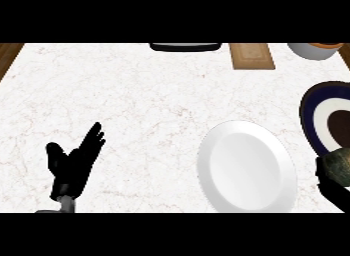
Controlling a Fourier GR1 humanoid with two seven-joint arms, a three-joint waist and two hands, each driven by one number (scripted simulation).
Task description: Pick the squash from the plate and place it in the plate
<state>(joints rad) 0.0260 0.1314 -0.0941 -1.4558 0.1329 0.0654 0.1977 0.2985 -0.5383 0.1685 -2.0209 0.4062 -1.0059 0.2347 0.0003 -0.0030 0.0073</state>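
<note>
Squash: round, green-brown, at the right edge of the view. It sits at the lower rim of the dark plate, just right of the white plate. The right hand is curled round its lower left side, and part of that hand is cut off by the view's edge. Whether the squash is clear of the dark plate's surface cannot be told from this angle.

Step in hand (a judgement): carry the squash across to the white plate.

1. Raise the squash high enough to pass over both rims.
2. Move it left until it is over the middle of the white plate, not over the near rim.
3. Lower it until it rests, then open the fingers. A round squash is likely to roll if it is let go off-centre or from a height.

Left hand: spread, fingers up, resting at the lower left of the counter, well apart from both plates. It is not needed for this step.

Containers, largest first:

- White plate: holds nothing.
- Dark plate: blue rim, white ring, brown centre. Only the squash shows, at its lower rim.
- Bowl: top right corner, cut off by the view's edge. Something orange shows inside, but what it is cannot be told.
</note>
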